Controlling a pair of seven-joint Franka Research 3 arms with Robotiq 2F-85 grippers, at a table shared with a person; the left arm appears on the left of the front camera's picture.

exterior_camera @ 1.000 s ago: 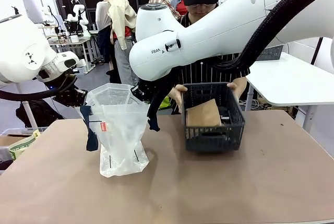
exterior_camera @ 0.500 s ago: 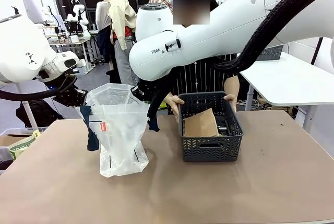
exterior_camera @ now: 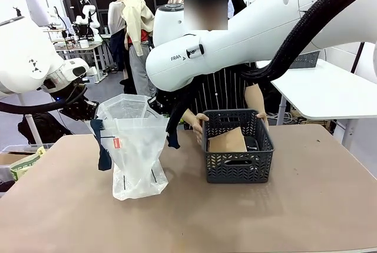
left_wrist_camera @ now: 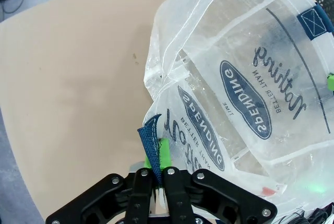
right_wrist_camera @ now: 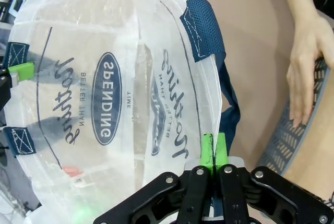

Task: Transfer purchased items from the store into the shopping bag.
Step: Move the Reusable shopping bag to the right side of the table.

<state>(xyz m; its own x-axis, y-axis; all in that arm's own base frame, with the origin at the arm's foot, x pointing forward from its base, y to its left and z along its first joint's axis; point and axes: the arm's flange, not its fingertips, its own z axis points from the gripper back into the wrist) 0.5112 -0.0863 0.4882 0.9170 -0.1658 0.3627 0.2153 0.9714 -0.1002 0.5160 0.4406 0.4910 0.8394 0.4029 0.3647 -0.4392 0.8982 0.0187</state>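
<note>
The shopping bag [exterior_camera: 136, 147] stands on the table left of centre, translucent white with navy handles and a red tag, its mouth held wide. My left gripper [left_wrist_camera: 159, 153] is shut on the bag's rim by a navy handle [left_wrist_camera: 150, 148]. My right gripper [right_wrist_camera: 214, 151] is shut on the opposite rim of the bag [right_wrist_camera: 120, 78]. The store, a dark grey lattice basket [exterior_camera: 238, 167], sits right of the bag. A person's hands [exterior_camera: 197, 124] grip its far corners. Purchased items lie inside it: a flat brown piece [exterior_camera: 227, 141] and dark things [exterior_camera: 253, 143].
A person's hand [right_wrist_camera: 302, 72] rests on the basket's rim [right_wrist_camera: 292, 140] close to my right gripper. A white table [exterior_camera: 330, 91] stands at the back right. A box of clutter [exterior_camera: 23, 161] sits off the left edge. Bare tabletop [exterior_camera: 235, 223] stretches along the front.
The person has levelled the tilted basket and set it down on the table, then straightened up. Both grippers and the bag have stayed put.
</note>
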